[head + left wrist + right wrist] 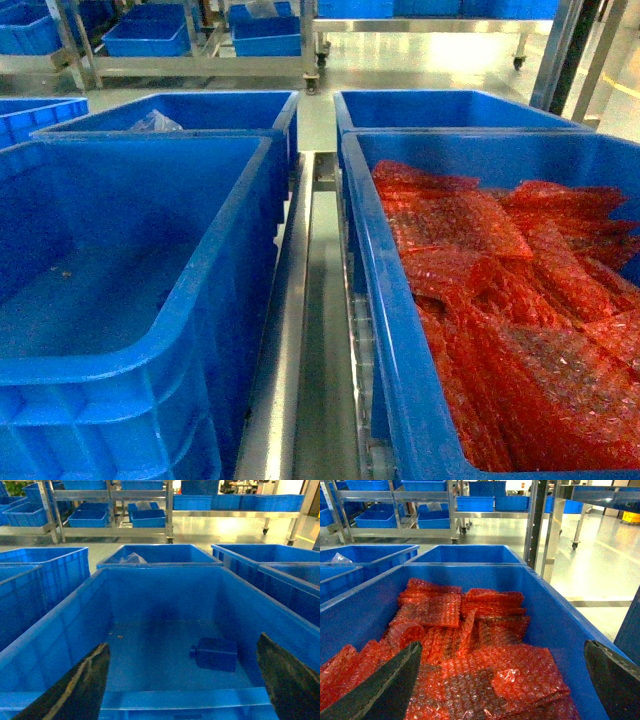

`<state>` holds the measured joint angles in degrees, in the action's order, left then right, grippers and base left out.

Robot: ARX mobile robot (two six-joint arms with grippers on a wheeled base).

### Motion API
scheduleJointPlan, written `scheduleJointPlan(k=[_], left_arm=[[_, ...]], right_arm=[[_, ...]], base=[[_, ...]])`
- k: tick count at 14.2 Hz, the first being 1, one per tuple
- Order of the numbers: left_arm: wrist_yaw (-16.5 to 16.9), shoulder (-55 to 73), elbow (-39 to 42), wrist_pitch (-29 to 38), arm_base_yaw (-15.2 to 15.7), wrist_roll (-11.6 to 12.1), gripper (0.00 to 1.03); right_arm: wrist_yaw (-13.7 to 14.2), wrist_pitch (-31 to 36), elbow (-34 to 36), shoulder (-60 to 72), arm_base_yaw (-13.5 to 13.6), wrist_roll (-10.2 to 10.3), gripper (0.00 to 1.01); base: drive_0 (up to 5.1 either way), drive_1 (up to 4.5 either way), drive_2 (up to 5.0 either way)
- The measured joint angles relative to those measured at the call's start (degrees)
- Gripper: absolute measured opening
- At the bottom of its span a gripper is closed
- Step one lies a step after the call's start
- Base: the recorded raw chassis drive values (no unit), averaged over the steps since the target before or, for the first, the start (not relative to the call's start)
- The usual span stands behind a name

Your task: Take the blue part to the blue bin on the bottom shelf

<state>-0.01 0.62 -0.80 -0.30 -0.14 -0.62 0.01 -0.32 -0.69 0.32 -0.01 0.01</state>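
The blue part (215,654), a dark blue block with a short stub on its left end, lies on the floor of a large blue bin (165,592) in the left wrist view, right of the middle. My left gripper (182,682) hangs open above the bin's near rim, apart from the part and holding nothing. In the head view this bin (150,355) stands front left and the part is hidden. A steel divider rail (300,330) of the bottom shelf runs beside it. My right gripper (500,682) is open over red bubble-wrap bags (470,645). Neither gripper shows in the head view.
A second blue bin (400,330), front right, is filled with the red bags. Two more blue bins (210,110) stand behind the front pair, the left one with a clear bag inside. Steel racks with blue bins (150,35) stand across the aisle.
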Motion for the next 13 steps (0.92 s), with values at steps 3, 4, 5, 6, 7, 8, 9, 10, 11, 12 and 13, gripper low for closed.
scheduleJointPlan(k=[3, 4, 5, 6, 7, 8, 9, 10, 11, 12, 13], left_arm=[[0.0, 0.0, 0.0, 0.0, 0.0, 0.1, 0.98], [0.0, 0.0, 0.0, 0.0, 0.0, 0.1, 0.98], [0.0, 0.0, 0.0, 0.0, 0.0, 0.1, 0.98], [0.0, 0.0, 0.0, 0.0, 0.0, 0.0, 0.98], [0.0, 0.0, 0.0, 0.0, 0.0, 0.0, 0.98], [0.0, 0.0, 0.0, 0.0, 0.0, 0.0, 0.98], [0.0, 0.0, 0.0, 0.0, 0.0, 0.0, 0.98], [0.0, 0.0, 0.0, 0.0, 0.0, 0.1, 0.98], [0.0, 0.0, 0.0, 0.0, 0.0, 0.0, 0.98], [0.0, 0.0, 0.0, 0.0, 0.0, 0.0, 0.98], [0.0, 0.0, 0.0, 0.0, 0.0, 0.0, 0.98]], right_arm=[[0.0, 0.0, 0.0, 0.0, 0.0, 0.0, 0.98], [0.0, 0.0, 0.0, 0.0, 0.0, 0.0, 0.98], [0.0, 0.0, 0.0, 0.0, 0.0, 0.0, 0.98], [0.0, 0.0, 0.0, 0.0, 0.0, 0.0, 0.98], [0.0, 0.0, 0.0, 0.0, 0.0, 0.0, 0.98], [0.0, 0.0, 0.0, 0.0, 0.0, 0.0, 0.98], [0.0, 0.0, 0.0, 0.0, 0.0, 0.0, 0.98], [0.0, 0.0, 0.0, 0.0, 0.0, 0.0, 0.98], [0.0, 0.0, 0.0, 0.0, 0.0, 0.0, 0.98], [0.0, 0.0, 0.0, 0.0, 0.0, 0.0, 0.98], [0.0, 0.0, 0.0, 0.0, 0.0, 0.0, 0.98]], base=[[0.0, 0.0, 0.0], [0.0, 0.0, 0.0], [0.0, 0.0, 0.0], [0.0, 0.0, 0.0], [0.0, 0.0, 0.0], [0.0, 0.0, 0.0], [0.0, 0.0, 0.0], [0.0, 0.0, 0.0], [0.0, 0.0, 0.0], [0.0, 0.0, 0.0], [0.0, 0.0, 0.0]])
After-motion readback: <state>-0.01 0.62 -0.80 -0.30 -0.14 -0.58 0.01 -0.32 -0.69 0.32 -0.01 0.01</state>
